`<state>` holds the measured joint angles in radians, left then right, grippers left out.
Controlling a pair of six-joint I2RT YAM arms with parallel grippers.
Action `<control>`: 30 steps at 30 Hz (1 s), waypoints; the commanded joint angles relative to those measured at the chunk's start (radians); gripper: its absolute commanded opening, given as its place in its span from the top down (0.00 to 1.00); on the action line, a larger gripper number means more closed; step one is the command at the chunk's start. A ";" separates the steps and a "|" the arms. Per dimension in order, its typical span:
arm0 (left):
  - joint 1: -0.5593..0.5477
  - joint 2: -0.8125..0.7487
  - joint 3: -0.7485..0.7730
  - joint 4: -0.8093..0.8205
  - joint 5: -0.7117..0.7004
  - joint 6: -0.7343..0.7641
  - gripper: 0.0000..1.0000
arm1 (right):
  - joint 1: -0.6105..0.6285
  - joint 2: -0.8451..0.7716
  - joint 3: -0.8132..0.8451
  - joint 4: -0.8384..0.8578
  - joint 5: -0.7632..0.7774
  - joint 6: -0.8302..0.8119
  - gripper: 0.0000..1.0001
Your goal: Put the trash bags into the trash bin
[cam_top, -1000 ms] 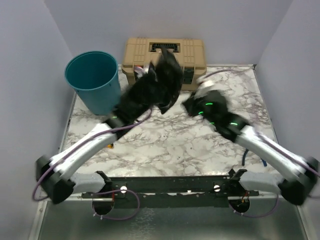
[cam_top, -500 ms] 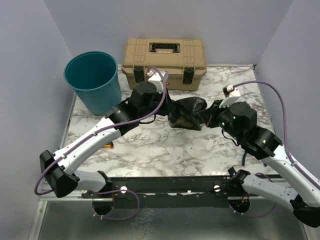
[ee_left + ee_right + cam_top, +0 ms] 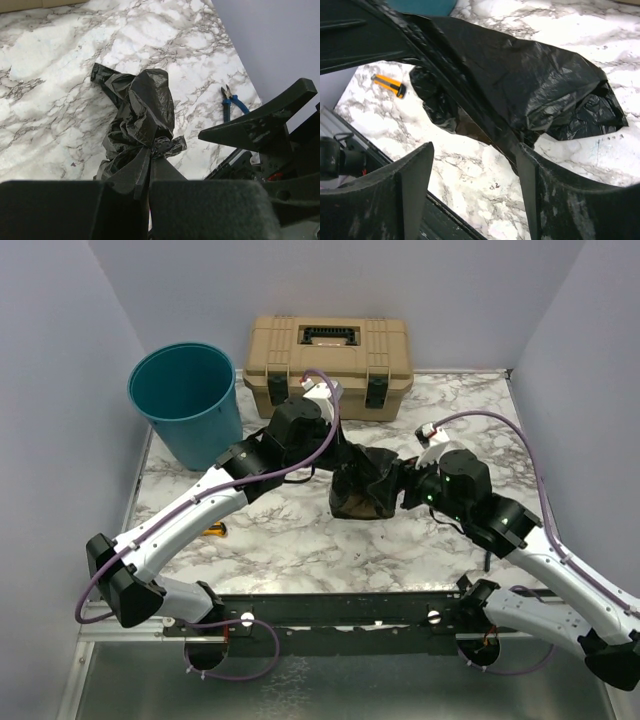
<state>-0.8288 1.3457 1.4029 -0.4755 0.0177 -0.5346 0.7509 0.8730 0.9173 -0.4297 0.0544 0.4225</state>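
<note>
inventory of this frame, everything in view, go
trash bag: one crumpled bundle, black, mid-table between the two grippers
trash bin: one, teal, upright at the far left of the table, nothing seen inside
toolbox: one, tan with black latches, closed, far edge beside the bin
utility knife: one, orange, on the table near the left arm
pliers: one, blue handles, on the table by the right arm
table: one, white marble pattern
left gripper: black, shut on the bag's bunched end
right gripper: black, open, fingers on either side of a fold of the bag
</note>
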 commanded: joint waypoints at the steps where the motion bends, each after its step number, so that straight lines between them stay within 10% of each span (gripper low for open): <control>1: -0.001 0.006 0.040 -0.031 0.008 0.001 1.00 | 0.001 0.074 0.017 0.080 -0.108 -0.117 0.28; 9: -0.001 0.020 0.082 -0.059 0.020 0.023 1.00 | 0.001 0.196 0.034 0.085 -0.075 -0.174 0.31; 21: 0.001 0.033 0.106 -0.067 0.012 0.033 1.00 | 0.001 0.197 -0.032 0.154 -0.063 -0.102 0.98; 24: 0.007 0.043 0.123 -0.063 -0.009 0.054 1.00 | 0.001 0.199 -0.001 0.163 0.016 -0.085 0.99; 30: 0.102 0.305 0.823 -0.085 0.139 0.178 1.00 | 0.001 0.399 0.760 -0.050 0.162 -0.322 0.99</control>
<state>-0.7765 1.5005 1.7267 -0.6041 0.0235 -0.4660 0.7509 1.1824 1.1660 -0.4355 0.0952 0.2588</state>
